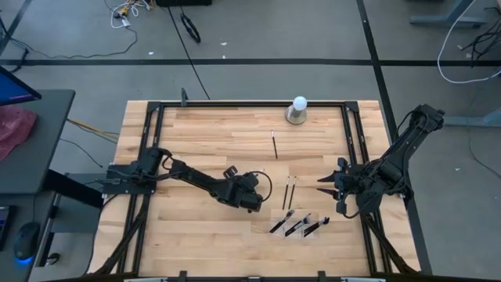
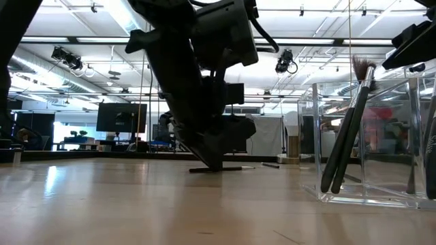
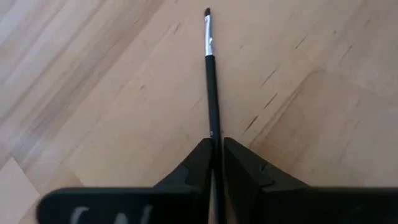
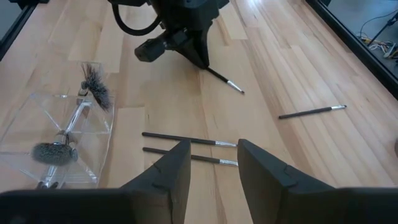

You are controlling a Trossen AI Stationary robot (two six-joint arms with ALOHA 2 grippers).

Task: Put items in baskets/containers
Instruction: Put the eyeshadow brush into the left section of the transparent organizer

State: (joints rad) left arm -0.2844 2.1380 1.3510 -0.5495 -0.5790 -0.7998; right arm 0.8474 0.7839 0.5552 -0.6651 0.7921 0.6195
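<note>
My left gripper [image 1: 252, 194] is near the table's middle, shut on a slim dark makeup brush [image 3: 211, 81] whose silvery ferrule and small tip point away from the fingers. Two more brushes [image 1: 290, 193] lie side by side between the grippers, flat on the wood, and another brush [image 1: 275, 145] lies farther back. The clear tray [image 1: 300, 226] stands near the front edge. It holds several brushes [image 2: 347, 129], which lean on its walls. My right gripper [image 4: 211, 165] hovers open to the right of the two loose brushes [image 4: 186, 147]. My left gripper pinches the brush by its dark handle [image 3: 213, 127], well back from the ferrule, between the two fingertips. The fingers [image 2: 212, 162] slant down from above and lie along the brush. The brush [image 2: 231, 168] lies about level on the table.
A white ball on a grey round base [image 1: 298, 110] stands at the far edge. A dark frame [image 1: 235, 105] runs around the wooden table. Bare wood lies left of and behind the left gripper.
</note>
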